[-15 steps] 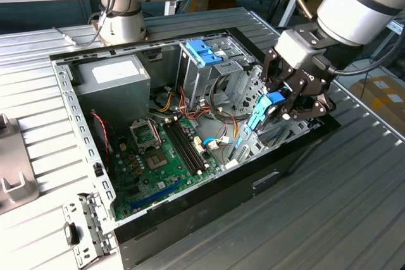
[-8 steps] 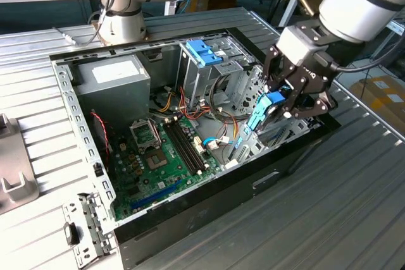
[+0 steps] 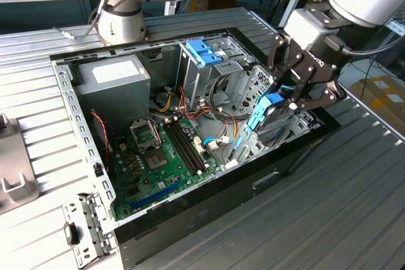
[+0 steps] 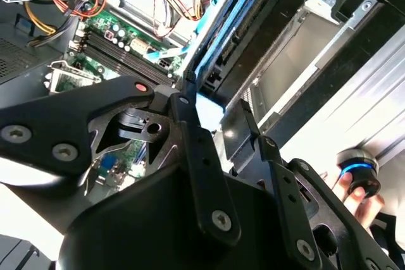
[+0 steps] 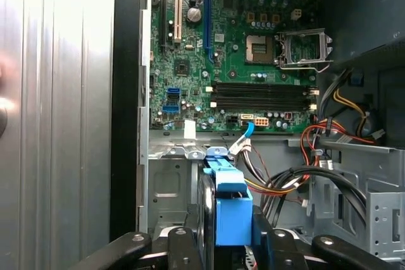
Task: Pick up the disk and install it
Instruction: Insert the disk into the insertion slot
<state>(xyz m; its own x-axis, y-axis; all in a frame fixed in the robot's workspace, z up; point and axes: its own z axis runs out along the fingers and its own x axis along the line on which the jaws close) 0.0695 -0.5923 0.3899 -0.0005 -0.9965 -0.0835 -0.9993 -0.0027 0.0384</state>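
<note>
My gripper (image 3: 292, 92) is shut on the disk (image 3: 262, 115), a flat drive with blue plastic side rails. It holds the disk on edge and tilted, over the metal drive bay (image 3: 285, 128) in the open computer case, on the exterior view's right. In the first wrist view the disk's blue rail (image 5: 231, 210) stands between my black fingers (image 5: 269, 245), above the bay floor (image 5: 168, 184). In the second wrist view the disk (image 4: 237, 42) slants down into the bay, its blue edge toward the motherboard.
Inside the case are a grey power supply (image 3: 111, 83), a metal cage with a blue latch (image 3: 201, 52), the green motherboard (image 3: 158, 156) and loose coloured cables (image 3: 218, 115). A second arm's base (image 3: 123, 20) stands behind the case. A hand (image 4: 354, 191) holds a small device beside the case.
</note>
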